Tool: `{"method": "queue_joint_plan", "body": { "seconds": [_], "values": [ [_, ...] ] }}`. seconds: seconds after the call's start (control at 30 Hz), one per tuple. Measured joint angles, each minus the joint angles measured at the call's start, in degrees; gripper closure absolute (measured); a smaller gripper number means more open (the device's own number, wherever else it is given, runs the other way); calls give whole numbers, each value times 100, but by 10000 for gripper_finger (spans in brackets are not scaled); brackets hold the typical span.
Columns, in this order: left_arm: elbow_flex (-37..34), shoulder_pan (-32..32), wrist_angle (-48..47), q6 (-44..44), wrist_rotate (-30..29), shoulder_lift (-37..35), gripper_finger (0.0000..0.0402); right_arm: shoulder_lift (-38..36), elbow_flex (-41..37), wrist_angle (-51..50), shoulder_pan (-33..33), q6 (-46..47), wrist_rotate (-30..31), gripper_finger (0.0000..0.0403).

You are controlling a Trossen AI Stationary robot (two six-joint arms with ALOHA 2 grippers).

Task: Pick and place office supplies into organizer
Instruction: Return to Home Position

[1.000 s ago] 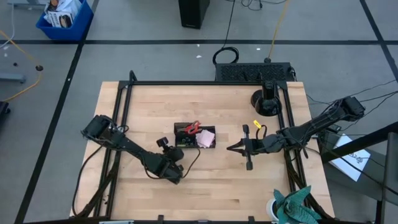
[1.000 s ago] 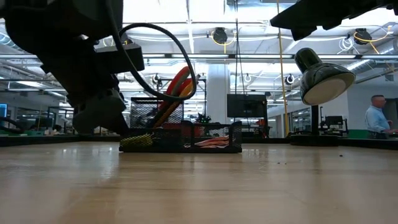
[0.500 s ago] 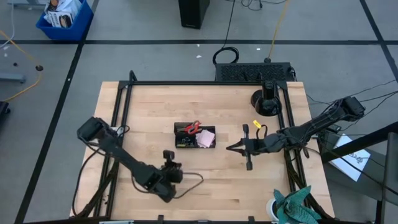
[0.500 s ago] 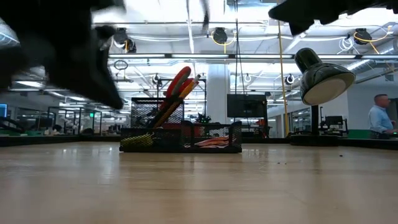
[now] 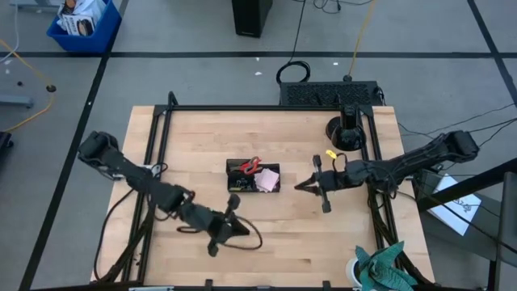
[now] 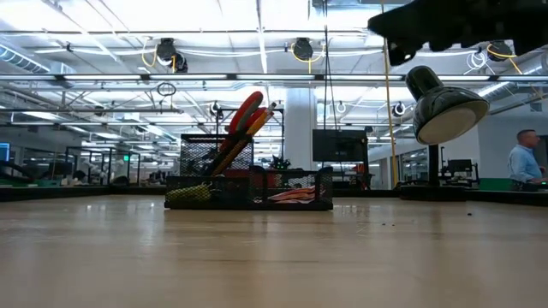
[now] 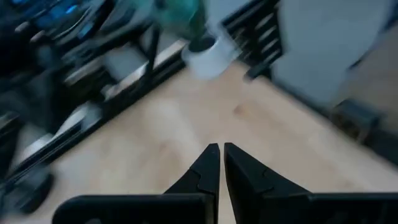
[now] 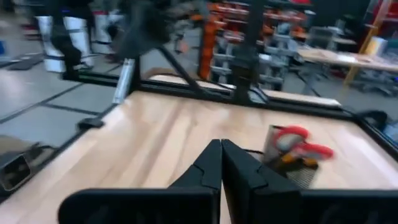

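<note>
Overhead, the organizer [image 5: 254, 177] sits near the middle of the tabletop [image 5: 202, 137], holding the red-handled scissors [image 5: 250, 166] and the pink sticky-note pad [image 5: 267, 182]. The left arm [image 5: 174, 202] stretches over bare wood, with the left jaws apart from the organizer. The right arm [image 5: 380, 171] aims the right jaws at it from the other side, near but not touching.

Low down, the organizer [image 6: 248, 190] stands on the tabletop, and the scissors [image 6: 244, 115] lean up out of its tall mesh compartment. A person [image 6: 521, 161] stands far off.

From the left wrist, the left jaws are all but closed and empty, and the teal cloth [image 7: 180, 12] sits in a white cup [image 7: 208, 55] beyond.

From the right wrist, the right jaws are likewise closed on nothing, and the organizer [image 8: 292, 168] lies ahead.
</note>
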Motion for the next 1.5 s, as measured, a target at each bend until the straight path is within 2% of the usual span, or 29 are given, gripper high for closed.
{"method": "queue_joint_plan", "body": {
  "seconds": [0.13,0.3,0.4,0.53,0.63,0.77,0.97,1.1,1.2,1.3,1.4,1.5],
  "values": [
    [-334,296,518,121,1083,-293,371,-268,-142,-280,-37,68,-42,403],
    [-1113,439,1363,324,1546,-925,371,-755,-590,322,-42,33,-756,403],
    [-1631,606,2109,272,1865,-1279,371,-1047,-801,340,-74,98,-838,403],
    [-2421,718,2934,21,1897,-1739,371,-1342,-1045,309,-254,209,-847,403],
    [-2861,705,3302,-192,1552,-2122,371,-1571,-1221,313,-381,330,-859,403],
    [-3335,518,3300,-294,940,-2665,371,-1845,-1400,269,-541,376,-843,403],
    [-3968,-152,3268,-259,-621,-3450,383,-2216,-1433,-80,-692,604,-545,403],
    [-4263,-507,3276,-267,-1600,-3675,396,-2330,-1447,-455,-768,606,-553,403],
    [-4407,-722,3289,-229,-2088,-3673,399,-2397,-1525,-297,-791,592,-559,403],
    [-4529,-807,3292,-200,-2340,-3698,397,-2562,-1689,-344,-871,561,-548,403],
    [-4667,-622,3283,-319,-2426,-3862,399,-2646,-1818,-293,-1087,619,-556,403],
    [-4798,-261,3230,-421,-2143,-4117,399,-2646,-1918,-168,-1351,766,-590,403]
  ]
}}
